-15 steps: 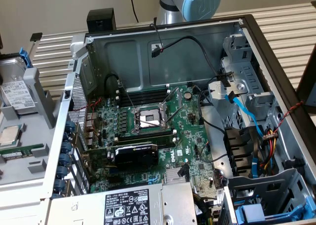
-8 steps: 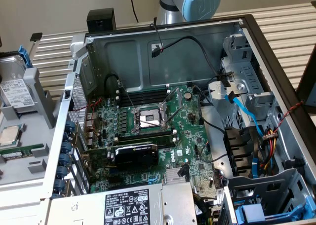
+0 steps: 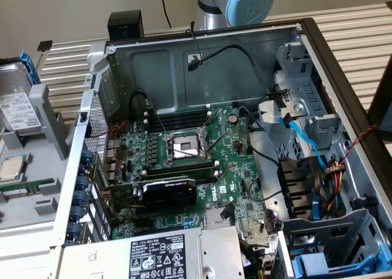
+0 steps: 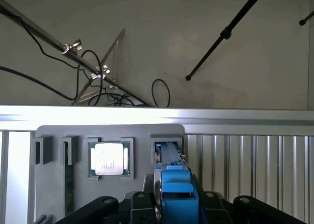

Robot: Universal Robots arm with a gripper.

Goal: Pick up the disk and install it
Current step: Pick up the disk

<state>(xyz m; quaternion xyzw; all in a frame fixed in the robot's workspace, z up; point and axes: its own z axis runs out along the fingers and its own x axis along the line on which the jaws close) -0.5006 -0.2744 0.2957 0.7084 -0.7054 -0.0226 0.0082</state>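
The disk (image 4: pixel 174 184) stands on edge in a slot of the grey holder (image 4: pixel 54 133), with its blue frame toward me. My gripper (image 4: pixel 174 215) sits right over that frame, astride it, but I cannot tell whether I have closed on it. In the exterior view the holder lies at the far left, outside the computer case (image 3: pixel 202 65). My main worry is the slot. Its walls hug the disk closely, so I judge that any pull off the straight line would jam the frame against them or drag the holder along. The frame looks like smooth plastic, and a weak hold could let the disk slip and drop back. The chip (image 4: pixel 109 159) lies in a pocket just beside the slot, with a memory stick (image 4: pixel 68 184) beyond it, and a sideways swing could knock either. Above the holder the room is open. Toward the case I have the perforated wall (image 3: pixel 86 150) to clear. Inside, at the exterior view's right, a blue cable (image 3: pixel 300 138) and black leads (image 3: pixel 260 77) hang about the drive cage (image 3: pixel 306 114) and could snag.
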